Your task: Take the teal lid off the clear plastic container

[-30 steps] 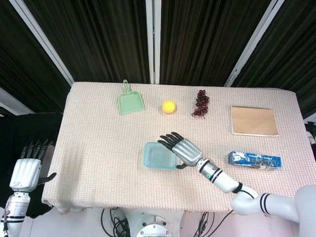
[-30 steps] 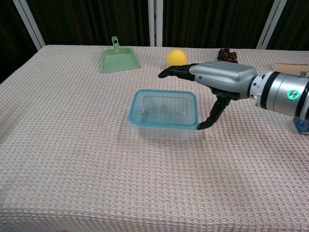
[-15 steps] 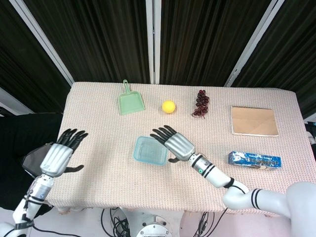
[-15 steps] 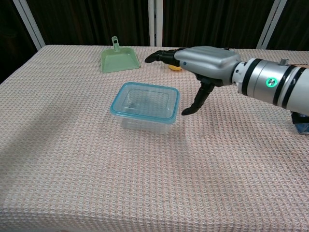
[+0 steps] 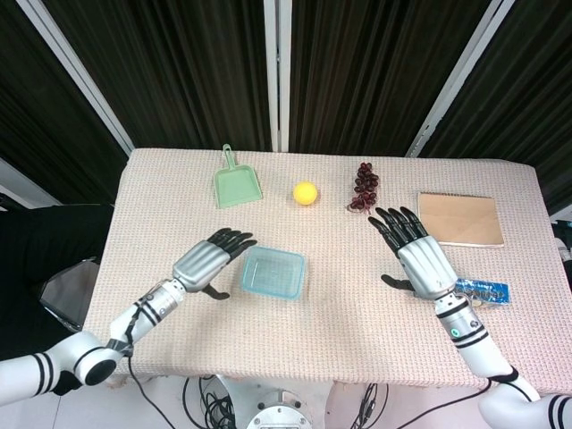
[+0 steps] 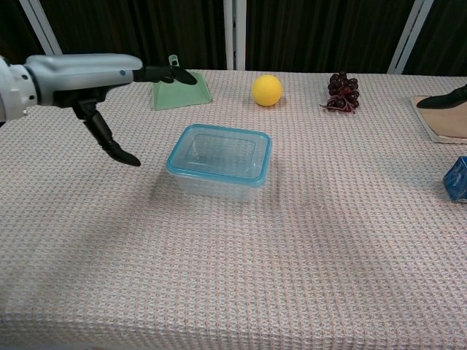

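A clear plastic container with its teal lid [image 5: 273, 273] [image 6: 219, 154] sits at the middle of the table, lid on. My left hand [image 5: 207, 259] [image 6: 95, 76] hovers just left of it, fingers spread and thumb hanging down, touching nothing. My right hand [image 5: 418, 257] is well to the right of the container, fingers spread, holding nothing. In the chest view only its fingertips [image 6: 442, 99] show at the right edge.
A green dustpan [image 5: 236, 185] [image 6: 179, 89], a yellow ball [image 5: 306, 193] [image 6: 267, 90] and dark grapes [image 5: 364, 187] [image 6: 341, 92] lie along the far side. A brown board [image 5: 459, 219] and a blue packet [image 5: 479, 291] lie at the right. The cloth-covered table [image 5: 357, 313] is bare near the front.
My right hand left the container and moved far to the right. My left hand came in from the table's left edge to beside the container, which has not moved since 0.5 s ago.
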Motion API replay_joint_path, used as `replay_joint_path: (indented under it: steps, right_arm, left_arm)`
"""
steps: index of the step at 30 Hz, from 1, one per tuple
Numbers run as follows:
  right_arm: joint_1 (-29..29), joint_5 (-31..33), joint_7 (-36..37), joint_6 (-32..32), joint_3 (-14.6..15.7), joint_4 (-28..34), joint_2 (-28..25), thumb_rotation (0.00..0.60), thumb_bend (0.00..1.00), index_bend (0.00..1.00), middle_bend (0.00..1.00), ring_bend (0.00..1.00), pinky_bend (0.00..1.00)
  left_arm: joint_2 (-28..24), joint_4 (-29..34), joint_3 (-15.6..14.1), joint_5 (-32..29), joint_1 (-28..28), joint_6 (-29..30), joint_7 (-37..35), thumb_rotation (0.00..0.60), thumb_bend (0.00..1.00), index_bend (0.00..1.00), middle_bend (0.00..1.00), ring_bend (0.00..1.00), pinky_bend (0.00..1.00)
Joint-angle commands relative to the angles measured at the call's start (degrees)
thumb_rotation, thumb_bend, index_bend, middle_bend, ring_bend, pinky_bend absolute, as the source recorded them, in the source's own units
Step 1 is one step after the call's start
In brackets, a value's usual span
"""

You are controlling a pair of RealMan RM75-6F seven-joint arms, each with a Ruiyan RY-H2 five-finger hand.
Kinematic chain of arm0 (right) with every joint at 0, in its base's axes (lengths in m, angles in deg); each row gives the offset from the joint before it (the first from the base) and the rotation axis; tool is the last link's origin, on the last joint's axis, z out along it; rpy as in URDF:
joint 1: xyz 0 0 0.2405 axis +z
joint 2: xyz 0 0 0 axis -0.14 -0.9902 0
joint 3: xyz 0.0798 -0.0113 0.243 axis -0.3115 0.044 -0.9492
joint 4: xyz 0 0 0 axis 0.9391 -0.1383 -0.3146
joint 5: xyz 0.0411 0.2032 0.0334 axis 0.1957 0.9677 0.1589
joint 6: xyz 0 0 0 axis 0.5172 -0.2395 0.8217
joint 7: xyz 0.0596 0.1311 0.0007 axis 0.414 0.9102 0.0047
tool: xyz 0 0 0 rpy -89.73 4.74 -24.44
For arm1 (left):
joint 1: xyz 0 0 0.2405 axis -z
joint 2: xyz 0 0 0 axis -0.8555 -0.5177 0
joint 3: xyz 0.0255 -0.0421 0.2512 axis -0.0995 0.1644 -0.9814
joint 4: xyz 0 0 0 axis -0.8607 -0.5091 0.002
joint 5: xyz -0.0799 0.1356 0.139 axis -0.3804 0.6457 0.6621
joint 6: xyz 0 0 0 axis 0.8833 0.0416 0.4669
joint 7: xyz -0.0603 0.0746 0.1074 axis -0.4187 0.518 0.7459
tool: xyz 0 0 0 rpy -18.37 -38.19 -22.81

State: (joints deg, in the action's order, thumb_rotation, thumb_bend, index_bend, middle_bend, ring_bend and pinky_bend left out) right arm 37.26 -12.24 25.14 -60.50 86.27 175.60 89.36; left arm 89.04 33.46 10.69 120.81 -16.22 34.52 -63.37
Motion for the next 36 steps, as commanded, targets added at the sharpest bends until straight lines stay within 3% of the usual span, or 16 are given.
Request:
replay_joint_path:
  steps: [1, 5, 15, 23, 31, 34, 36]
  right_arm:
    - [-1.2, -1.1, 1.8, -1.3, 0.4, -0.6, -0.2, 0.600, 0.00, 0.00, 0.00, 0.00, 0.00]
    - [-2.0, -2.2, 3.7, -1.7, 0.6, -1.7, -0.2, 0.600, 0.00, 0.00, 0.00, 0.00, 0.00]
    - [-2.4, -3.2, 7.6, 0.2, 1.0, -4.8, 0.7, 0.600, 0.00, 0.00, 0.00, 0.00, 0.00]
    - [-2.9, -3.5, 9.5, 0.6, 1.0, -6.4, 1.3, 0.600, 0.00, 0.00, 0.00, 0.00, 0.00]
    - [-2.8, -4.5, 9.6, 1.7, 1.4, -6.8, 1.7, 0.600, 0.00, 0.00, 0.00, 0.00, 0.00]
    - [-2.5, -5.9, 9.4, 1.9, 1.7, -7.0, 2.6, 0.600, 0.00, 0.00, 0.00, 0.00, 0.00]
    - [-2.1, -7.1, 9.7, 2.2, 2.0, -7.3, 3.4, 0.600, 0.00, 0.00, 0.00, 0.00, 0.00]
  left_arm:
    - [4.5, -0.6, 2.2, -10.1, 6.5, -6.3, 9.2, 0.600, 0.00, 0.00, 0.00, 0.00, 0.00]
    - [6.1, -0.6, 1.4, -19.3, 10.2, -7.6, 16.8, 0.600, 0.00, 0.00, 0.00, 0.00, 0.00]
    - [6.2, 2.7, -2.2, -43.0, 19.0, -2.9, 30.2, 0.600, 0.00, 0.00, 0.00, 0.00, 0.00]
    - [5.7, 3.9, -4.2, -51.1, 23.3, -2.1, 31.6, 0.600, 0.00, 0.00, 0.00, 0.00, 0.00]
    - [5.8, 1.9, -5.3, -54.6, 25.7, -3.8, 29.0, 0.600, 0.00, 0.00, 0.00, 0.00, 0.00]
    - [5.9, 1.6, -5.5, -55.0, 26.1, -3.2, 28.0, 0.600, 0.00, 0.00, 0.01, 0.00, 0.06]
    - [6.3, 1.3, -5.6, -55.0, 26.3, -2.4, 27.6, 0.600, 0.00, 0.03, 0.09, 0.04, 0.13]
